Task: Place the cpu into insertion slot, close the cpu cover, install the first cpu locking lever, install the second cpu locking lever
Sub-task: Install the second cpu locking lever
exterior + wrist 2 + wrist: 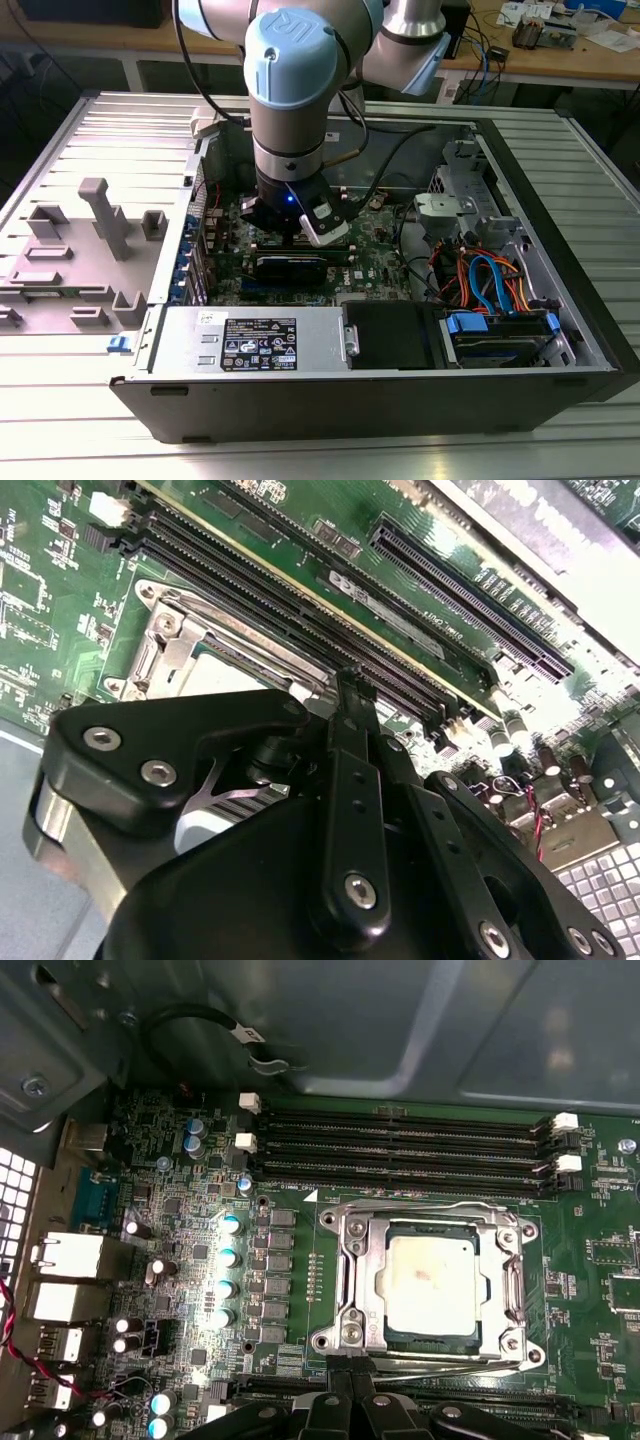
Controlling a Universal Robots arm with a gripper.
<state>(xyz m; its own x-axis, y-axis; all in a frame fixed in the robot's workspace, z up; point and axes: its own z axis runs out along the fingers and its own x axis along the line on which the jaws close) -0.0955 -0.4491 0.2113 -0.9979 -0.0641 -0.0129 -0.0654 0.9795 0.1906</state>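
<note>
The gripper (345,1385) hangs low over the green motherboard (200,1160) inside the opened computer case (560,250), its black fingers drawn narrow, almost together, with nothing visibly between them. Their tips sit just beside the near edge of the insertion slot (432,1290), seemingly at the frame's lip, which suits working the latching hardware rather than carrying a part.

Beyond the fingertips, the cpu (432,1282) already lies flat in the slot, its dull silver top showing through the window of the cpu cover (365,1290). The cover looks folded down around the chip, so I judge the placing and closing steps done. Whether either locking lever is hooked, I cannot tell.

Past the socket run the long black memory slots (400,1150), parallel to its far edge, and behind them rises the case's grey wall.
</note>
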